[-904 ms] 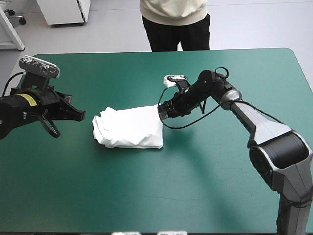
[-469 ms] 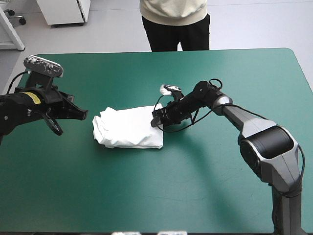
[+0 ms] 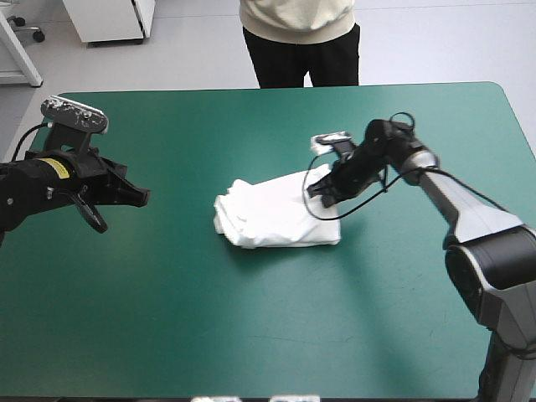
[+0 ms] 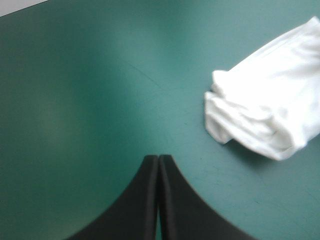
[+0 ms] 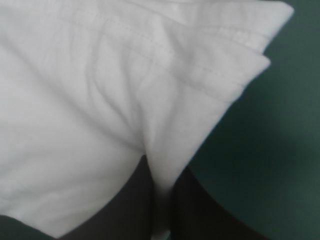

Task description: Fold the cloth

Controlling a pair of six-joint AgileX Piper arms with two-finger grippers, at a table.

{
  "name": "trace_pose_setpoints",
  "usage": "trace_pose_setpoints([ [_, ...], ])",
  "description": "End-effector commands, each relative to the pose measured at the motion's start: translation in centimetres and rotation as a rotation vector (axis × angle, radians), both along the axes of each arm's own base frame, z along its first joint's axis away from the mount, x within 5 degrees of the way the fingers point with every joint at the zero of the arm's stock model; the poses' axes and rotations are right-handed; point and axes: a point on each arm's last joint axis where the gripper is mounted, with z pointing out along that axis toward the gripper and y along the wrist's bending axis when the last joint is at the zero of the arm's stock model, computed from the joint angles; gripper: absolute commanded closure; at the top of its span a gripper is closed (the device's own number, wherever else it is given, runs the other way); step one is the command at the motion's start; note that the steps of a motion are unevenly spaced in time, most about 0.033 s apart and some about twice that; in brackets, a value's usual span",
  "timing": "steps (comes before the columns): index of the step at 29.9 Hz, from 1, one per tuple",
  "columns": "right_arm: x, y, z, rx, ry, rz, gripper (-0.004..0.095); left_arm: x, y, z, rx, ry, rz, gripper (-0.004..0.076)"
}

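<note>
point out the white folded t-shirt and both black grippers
white folded T-shirt point(image 3: 272, 218), high view, middle of top layer
black left gripper point(image 4: 158, 159), left wrist view, where shut jaws meet
black right gripper point(image 3: 315, 191), high view, jaw tips at the T-shirt's edge

The table point(image 3: 251, 360) is covered across its whole visible top by a teal-green cover point(image 3: 209, 117). The far edge is seen to run straight, and both far corners are rounded. The cover is laid flat and smooth. Faint curved marks point(image 4: 145, 80) are seen on its surface in the left wrist view.
</note>
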Motion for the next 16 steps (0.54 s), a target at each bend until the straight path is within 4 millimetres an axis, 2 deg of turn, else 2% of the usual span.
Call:
trace_pose_setpoints([
  [1,-0.1,-7.5,5.1,-0.105,-0.103,-0.144,0.0908,-0.5,0.1,1.4,-0.035,-0.081,0.003,0.0733],
  [4,0.0,-13.9,5.8,-0.205,-0.111,-0.295,0.0908,-0.5,0.1,1.4,-0.035,-0.081,0.003,0.0733],
  [7,-0.1,-19.2,6.1,-0.280,-0.125,-0.449,0.0908,-0.5,0.1,1.4,-0.035,-0.081,0.003,0.0733],
  [11,-0.7,-24.4,5.7,-0.314,-0.126,-0.590,0.0908,-0.5,0.1,1.3,-0.030,-0.067,0.003,0.0733],
  [16,-2.6,-28.6,2.8,-0.348,-0.063,-0.698,0.0896,-0.5,0.1,1.3,-0.029,-0.068,0.002,0.0733],
])
